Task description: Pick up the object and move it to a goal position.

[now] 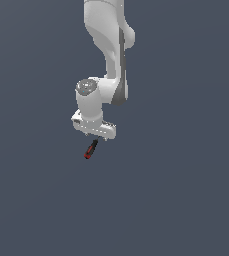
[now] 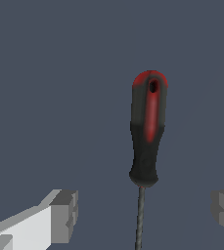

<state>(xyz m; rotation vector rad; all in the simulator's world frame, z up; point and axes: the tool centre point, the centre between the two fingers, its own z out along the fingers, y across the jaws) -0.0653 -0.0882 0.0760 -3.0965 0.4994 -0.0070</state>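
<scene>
The object is a small screwdriver (image 1: pixel 90 149) with a red-and-black handle and a thin dark shaft, lying on the flat grey surface. In the wrist view its handle (image 2: pixel 147 132) points away from the hand, and its shaft runs back between the fingers. My gripper (image 1: pixel 97 138) hangs just over the shaft end, its white hand pointing down. In the wrist view the gripper (image 2: pixel 145 215) is open, with one grey fingertip (image 2: pixel 65 215) on each side of the shaft and clear of it. The tool's tip is hidden under the hand.
The plain grey surface (image 1: pixel 186 190) stretches all around. The white arm (image 1: pixel 111 55) rises from the hand toward the top of the exterior view.
</scene>
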